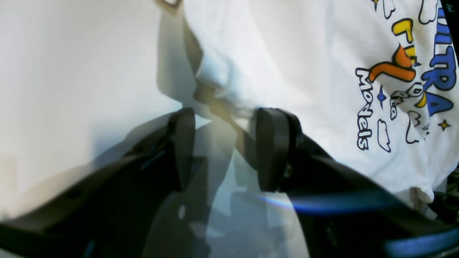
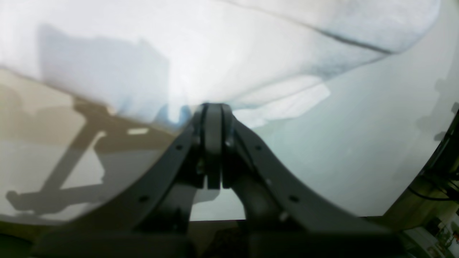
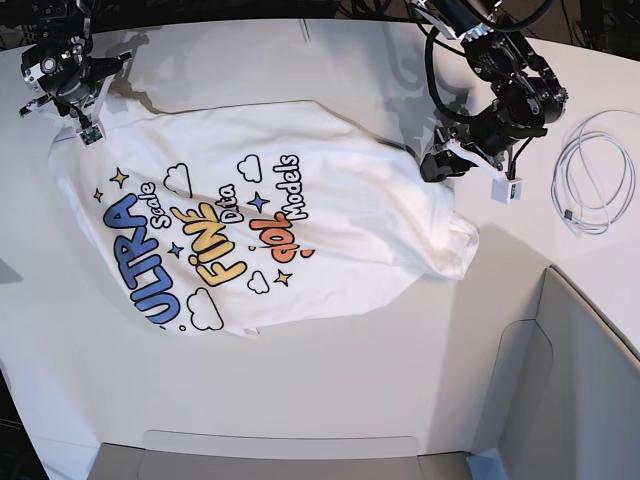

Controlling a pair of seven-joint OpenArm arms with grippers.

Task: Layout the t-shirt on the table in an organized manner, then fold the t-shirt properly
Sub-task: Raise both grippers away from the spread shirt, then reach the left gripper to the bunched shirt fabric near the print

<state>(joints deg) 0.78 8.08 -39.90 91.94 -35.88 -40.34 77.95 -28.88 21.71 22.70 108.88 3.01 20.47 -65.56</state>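
Base view: the t-shirt (image 3: 300, 215) lies print-up on the white counter (image 3: 330, 380), roughly spread but skewed, with its hem end rumpled toward the grey bin (image 3: 560, 370) side and a coiled white cable (image 3: 595, 185) well apart from it.

Step in hand, as I read it: layout, not folding yet. The two arms sit at opposite ends of the cloth, so the job is to tension and square it.

How to do it well:
- Pull the ends apart only until the body goes flat. Overpulling will drag the whole shirt across the counter.
- Keep the cloth low so it slides and doesn't balloon.
- The bunched fold in front of the left claw needs smoothing before any fold line is set.
- Print stays up for now, and the sleeves need pulling out clear of the body.

Right claw (image 2: 213, 107): pads pressed together, clamped on an edge of the t-shirt. White fabric rises straight off the tips in the right wrist view. In the base view it sits at the top-left corner of the cloth.

Left claw (image 1: 224, 118): pads clearly apart with a gap between them and nothing pinched. A crumpled ridge of shirt lies just ahead of the tips. I can't tell if either pad touches it. My call: it's lined up to grab that ridge, and it should take a single layer at the edge, not a wad.
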